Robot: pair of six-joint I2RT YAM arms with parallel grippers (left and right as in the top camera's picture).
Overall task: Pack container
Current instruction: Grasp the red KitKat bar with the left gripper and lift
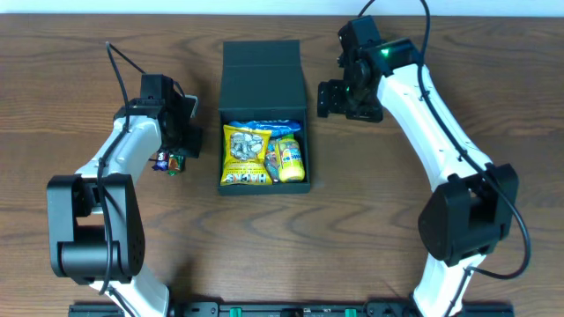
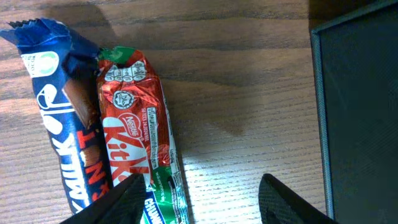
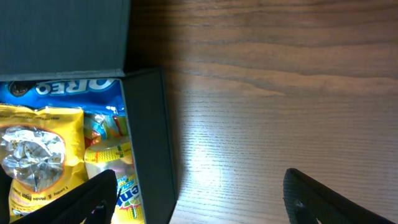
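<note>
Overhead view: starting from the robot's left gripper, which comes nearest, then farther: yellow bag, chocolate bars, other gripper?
1. Chocolate bars, on the table right beside the left gripper.
2. Yellow bag, inside the box, toward the middle.
3. Right gripper, beyond the box's far side.

The left arm [image 1: 115, 154] and right arm [image 1: 429, 119] share the same build: white links, bulky black cylindrical joints and thin black cables [image 1: 113, 55]. A green light [image 1: 385, 53] glows on the right wrist. The fingers [image 2: 289, 202] are matte black and tapered.
</note>
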